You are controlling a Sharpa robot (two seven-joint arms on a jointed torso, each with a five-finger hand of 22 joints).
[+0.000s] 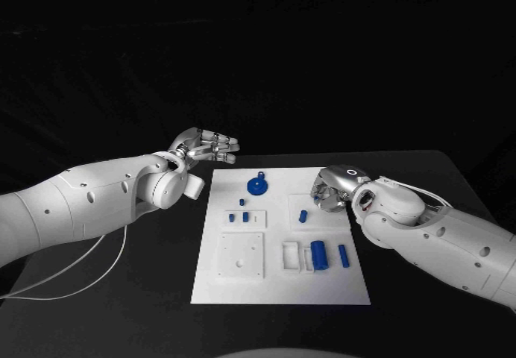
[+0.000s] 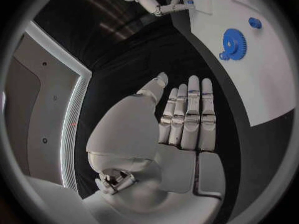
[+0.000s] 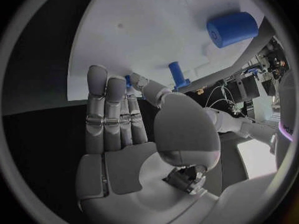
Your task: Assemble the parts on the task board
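Note:
The white task board lies in the middle of the black table. A blue gear sits near its far edge, with several small blue parts standing just below it. A blue cylinder and a thinner blue rod lie by a white block. My left hand hovers off the board's far left corner, fingers straight and holding nothing; the gear lies beyond them. My right hand is at the board's right edge, fingers curled, with a small blue stub between thumb and fingertips, near a blue peg.
A white square plate with holes is set into the board's near left part. Black table surrounds the board on all sides. A thin white cable hangs under my left arm.

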